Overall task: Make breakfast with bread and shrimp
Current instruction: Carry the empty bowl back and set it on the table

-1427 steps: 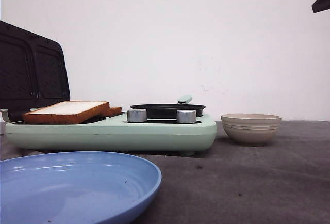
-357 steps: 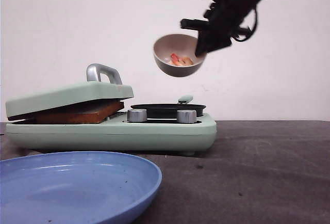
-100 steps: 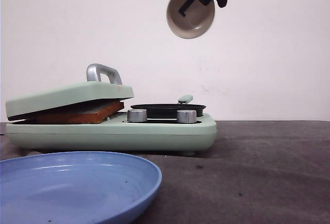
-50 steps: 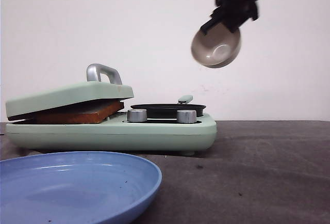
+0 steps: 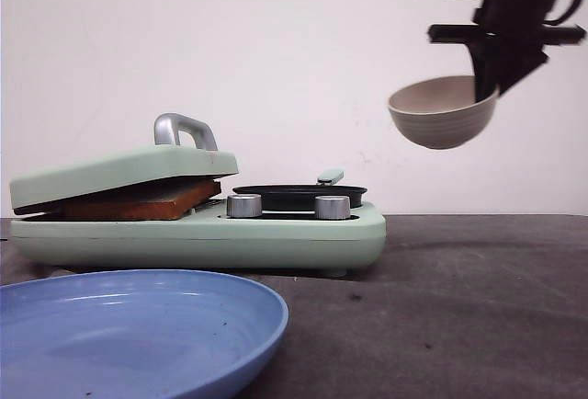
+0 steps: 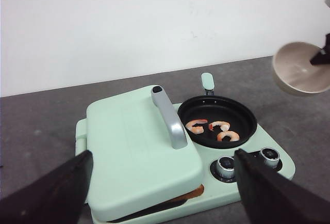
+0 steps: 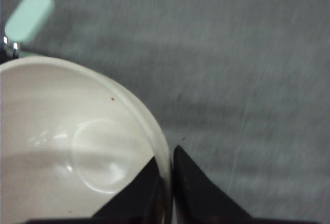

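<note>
**Three shrimp in the pan, bowl held aloft**

Three pink curled shrimp (image 6: 217, 129) lie together in the round black frying pan (image 6: 219, 121), which sits in the right half of the mint-green breakfast cooker (image 5: 197, 233). Pan's mint-tipped handle (image 6: 207, 81) points toward the white wall.

Square slices of white bread with orange-brown crust (image 5: 142, 201) sit under the cooker's closed mint-green lid with its silver handle (image 5: 124, 171); only the crust edge shows at the lid's front.

Black right gripper (image 5: 487, 82) hangs high, to the right of the cooker, fingers clamped on the rim of a beige ribbed ceramic bowl (image 5: 442, 112). Bowl roughly upright, slightly tilted, interior bare in the right wrist view.

Left gripper (image 6: 162, 182): fingers spread wide apart, holding nothing, above the cooker's near side.

Two silver knobs (image 5: 243, 206) on the cooker's front. Shallow blue plate (image 5: 138, 325) rests on the dark grey table (image 5: 459, 307), nearest the front camera.
</note>
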Motion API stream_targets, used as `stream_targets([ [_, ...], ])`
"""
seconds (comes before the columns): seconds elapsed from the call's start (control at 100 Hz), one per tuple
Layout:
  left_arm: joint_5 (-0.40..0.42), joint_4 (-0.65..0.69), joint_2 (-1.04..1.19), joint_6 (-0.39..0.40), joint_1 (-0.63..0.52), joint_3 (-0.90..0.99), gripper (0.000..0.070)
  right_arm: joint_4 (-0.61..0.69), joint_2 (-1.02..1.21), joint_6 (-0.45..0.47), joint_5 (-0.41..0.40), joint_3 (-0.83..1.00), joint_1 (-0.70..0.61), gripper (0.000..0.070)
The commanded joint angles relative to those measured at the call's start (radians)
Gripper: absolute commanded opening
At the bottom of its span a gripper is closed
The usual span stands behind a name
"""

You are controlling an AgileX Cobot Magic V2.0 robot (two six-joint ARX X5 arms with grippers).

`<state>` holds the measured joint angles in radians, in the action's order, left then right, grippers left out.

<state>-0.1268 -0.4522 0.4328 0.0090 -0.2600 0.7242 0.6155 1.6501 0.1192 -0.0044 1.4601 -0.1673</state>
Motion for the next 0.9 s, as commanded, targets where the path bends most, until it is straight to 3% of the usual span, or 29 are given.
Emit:
stream_targets([
  [0.0, 0.004, -0.008, 0.005, 0.004, -0.003, 0.008, 0.0469, 0.024, 0.012, 0.056, -0.053, 0.021, 0.018, 0.0],
  [0.27, 0.004, -0.066, 0.005, 0.005, -0.003, 0.008, 0.0469, 0.143, 0.043, 0.054, -0.183, 0.021, 0.092, 0.0],
  [0.89, 0.004, -0.065, 0.005, 0.006, -0.003, 0.008, 0.0469, 0.159, 0.231, 0.052, -0.206, 0.019, 0.1, 0.0],
])
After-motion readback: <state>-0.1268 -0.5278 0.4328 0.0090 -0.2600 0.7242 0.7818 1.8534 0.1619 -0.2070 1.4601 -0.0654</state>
